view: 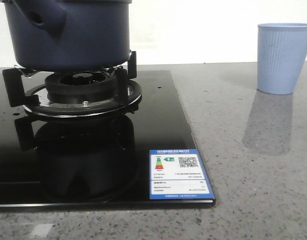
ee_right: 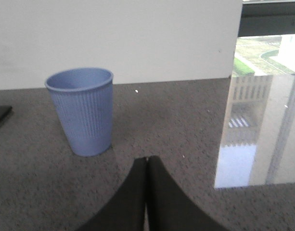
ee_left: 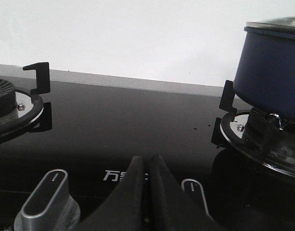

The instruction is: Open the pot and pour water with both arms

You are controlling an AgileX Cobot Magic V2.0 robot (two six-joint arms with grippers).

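Note:
The dark navy-blue pot (view: 78,35) sits on the gas burner (view: 83,92) at the upper left of the front view, its stubby hollow handle (view: 40,17) pointing forward-left. In the left wrist view the pot (ee_left: 272,72) stands on its burner with a glass lid rim (ee_left: 275,23) on top. My left gripper (ee_left: 147,159) is shut and empty, low over the black glass hob, apart from the pot. My right gripper (ee_right: 147,160) is shut and empty above the grey counter, a little short of the pale blue ribbed cup (ee_right: 83,110). No gripper shows in the front view.
The pale blue cup (view: 284,57) stands on the grey counter at the back right. The black glass hob (view: 158,130) carries a blue energy label (view: 178,174). Two control knobs (ee_left: 44,199) (ee_left: 195,192) flank my left gripper. A second burner (ee_left: 12,108) lies further off.

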